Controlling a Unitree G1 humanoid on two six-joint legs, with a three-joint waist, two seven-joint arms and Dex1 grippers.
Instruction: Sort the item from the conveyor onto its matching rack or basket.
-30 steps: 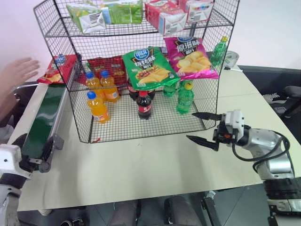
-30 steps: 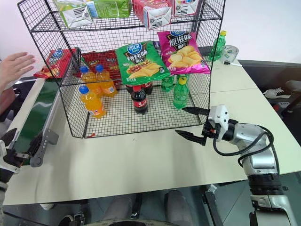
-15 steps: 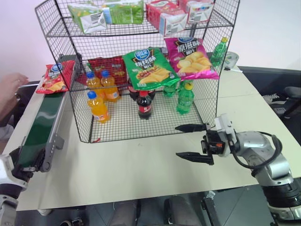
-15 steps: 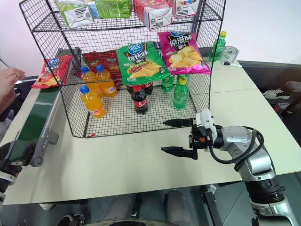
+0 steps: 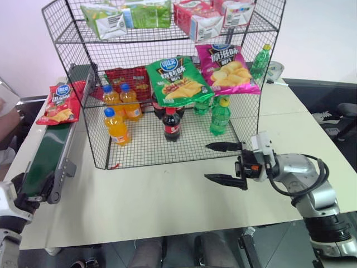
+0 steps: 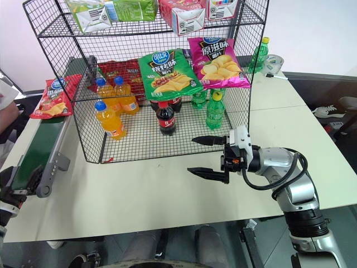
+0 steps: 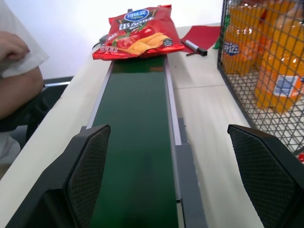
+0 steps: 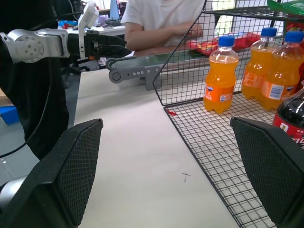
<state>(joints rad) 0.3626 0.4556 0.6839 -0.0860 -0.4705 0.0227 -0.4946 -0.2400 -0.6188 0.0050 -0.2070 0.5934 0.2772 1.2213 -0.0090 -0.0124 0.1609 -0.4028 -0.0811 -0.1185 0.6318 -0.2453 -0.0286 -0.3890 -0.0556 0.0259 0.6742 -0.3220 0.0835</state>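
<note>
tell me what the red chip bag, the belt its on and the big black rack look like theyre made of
Shiny red potato-chip bag: looks like glossy plastic film, judging by its sheen and crinkles.
Long dark-green conveyor belt: a smooth, faintly glossy surface, probably rubber or PVC; its pale grey side rails look like matte metal.
Large black wire-grid rack: thin crossed wires, likely black-coated metal.

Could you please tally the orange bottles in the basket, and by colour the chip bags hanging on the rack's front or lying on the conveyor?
Orange bottles: 3
Green bag: 1
Pink bag: 1
Red bag: 1
Total: 6
</note>
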